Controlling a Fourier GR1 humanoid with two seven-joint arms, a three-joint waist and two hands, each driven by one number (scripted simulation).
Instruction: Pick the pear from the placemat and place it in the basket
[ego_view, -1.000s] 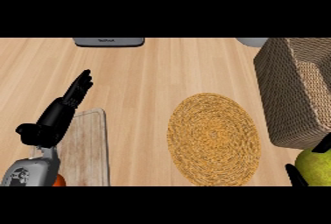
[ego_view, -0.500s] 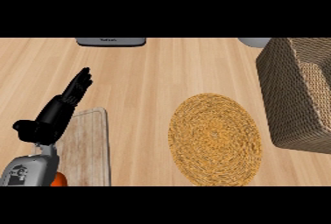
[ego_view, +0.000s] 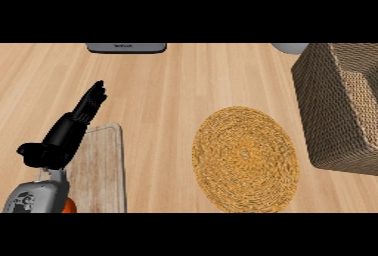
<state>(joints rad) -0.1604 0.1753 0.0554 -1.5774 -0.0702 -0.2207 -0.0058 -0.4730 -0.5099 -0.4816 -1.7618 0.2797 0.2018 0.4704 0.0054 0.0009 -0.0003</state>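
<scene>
- Your left hand (ego_view: 70, 132) sits at the lower left of the frame, its grey forearm coming up from the bottom edge and angling toward the upper right.
- Its fingers are straight and held close together, pointing up and a bit right, with the thumb sticking out to the left near the wrist. It's holding nothing, just resting there above the counter (ego_view: 177, 85).
- Right beside that hand, partly under it, you've got a pale wooden cutting board (ego_view: 103, 170) running down to the bottom edge. There's a small orange bit (ego_view: 70, 206) peeking out at the very bottom next to the forearm, can't tell what it is.
- The round woven placemat (ego_view: 245, 157) is in the lower middle of the frame, and you can see its whole top with nothing on it.
- The wicker basket (ego_view: 339, 105) fills the right edge, just beside the placemat's right side.
- The pear doesn't show anywhere in this view, and neither does your right hand.
- At the top edge there's a grey flat object (ego_view: 125, 47) left of centre and a pale rounded thing (ego_view: 289, 47) toward the right, both cut off.
</scene>
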